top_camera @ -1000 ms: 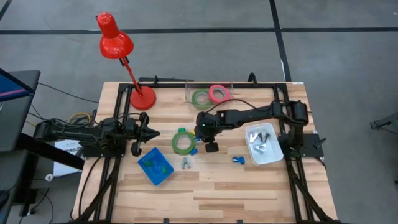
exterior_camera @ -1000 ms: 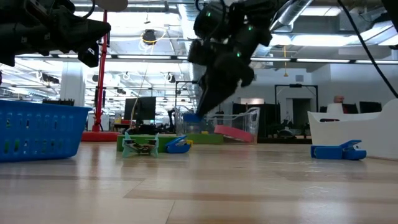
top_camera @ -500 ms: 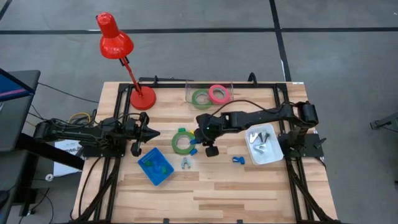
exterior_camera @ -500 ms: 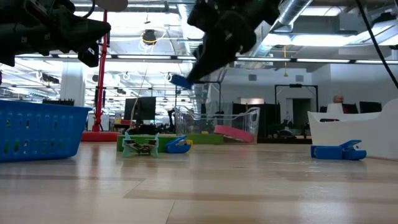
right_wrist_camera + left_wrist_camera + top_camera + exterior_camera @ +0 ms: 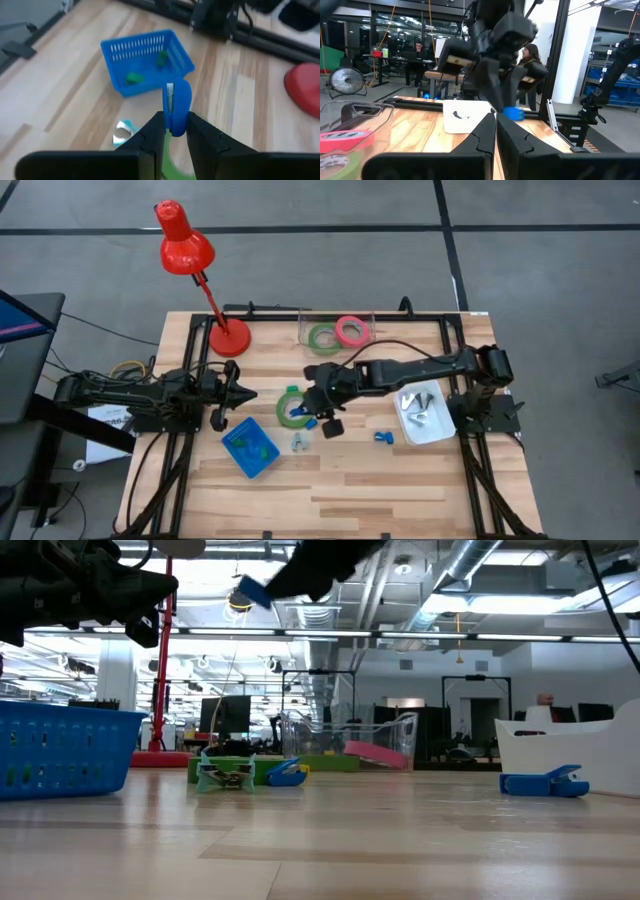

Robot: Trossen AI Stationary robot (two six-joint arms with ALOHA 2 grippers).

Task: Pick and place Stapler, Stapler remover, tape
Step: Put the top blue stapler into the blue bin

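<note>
My right gripper [image 5: 175, 122] is shut on a small blue stapler [image 5: 176, 105], high above the table over the loose green tape ring [image 5: 292, 409]. It also shows at the top of the low view [image 5: 270, 582]. Another small blue piece [image 5: 287, 772] and a pale stapler remover [image 5: 298, 444] lie flat on the table by the ring. A green ring [image 5: 322, 337] and a pink-red ring [image 5: 350, 330] lie in a clear container. My left gripper [image 5: 243, 393] is shut and empty at the table's left. My right gripper pinches the blue stapler's lower end [image 5: 175, 129] between its two fingers. The fingers slant down toward the table's left. The stapler sticks out past the fingertips [image 5: 253, 590], lifted clear of the table.
A red desk lamp [image 5: 228, 336] stands at the far left. A white tray [image 5: 422, 412] with metal pieces sits at the right, a third blue piece [image 5: 383, 437] beside it. The basket [image 5: 145, 60] holds two green pieces. Bare wood lies along the near edge.
My right gripper has risen steeply and gone toward the table's left, carrying the blue stapler from just above the table to high over it. It has stayed shut on it. The other pieces have stayed in place.
</note>
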